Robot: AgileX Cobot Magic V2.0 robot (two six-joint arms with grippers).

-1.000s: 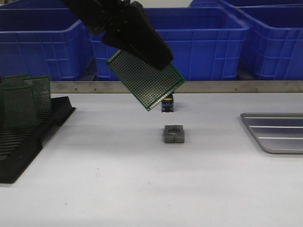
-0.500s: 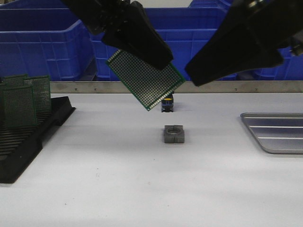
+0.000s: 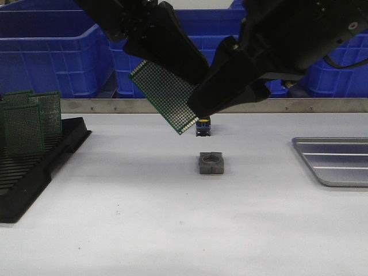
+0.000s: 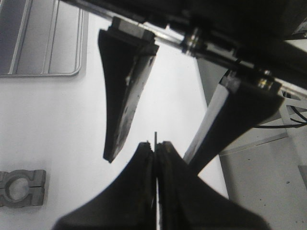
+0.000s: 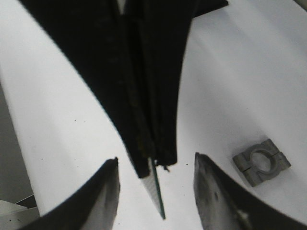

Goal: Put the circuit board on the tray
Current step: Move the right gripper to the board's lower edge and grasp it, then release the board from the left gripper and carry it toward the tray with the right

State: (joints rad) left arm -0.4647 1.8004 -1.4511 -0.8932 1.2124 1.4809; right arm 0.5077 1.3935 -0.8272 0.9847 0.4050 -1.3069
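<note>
A: Where was the circuit board?

B: Upper middle of the front frame, tilted, up off the white table. My left gripper was clamped on its upper edge. In the left wrist view the board showed edge-on, a thin line pinched between my two left fingers.

A: And your right gripper?

B: Spread apart, not touching. In the right wrist view the board hung edge-on in the gap between my right fingers, clear space on both sides. In the front view my right fingertips covered the board's right corner, center frame.

A: Tray?

B: Right edge of the front frame, lying on the table, well apart from the board. Ridged silver floor, cut off by the frame. Also upper left in the left wrist view.

A: Anything else?

B: Grey clamp block center frame on the table, below the board. Small black-and-yellow part just behind it. Black rack lower left with green boards standing upright. Blue crates across the top.
</note>
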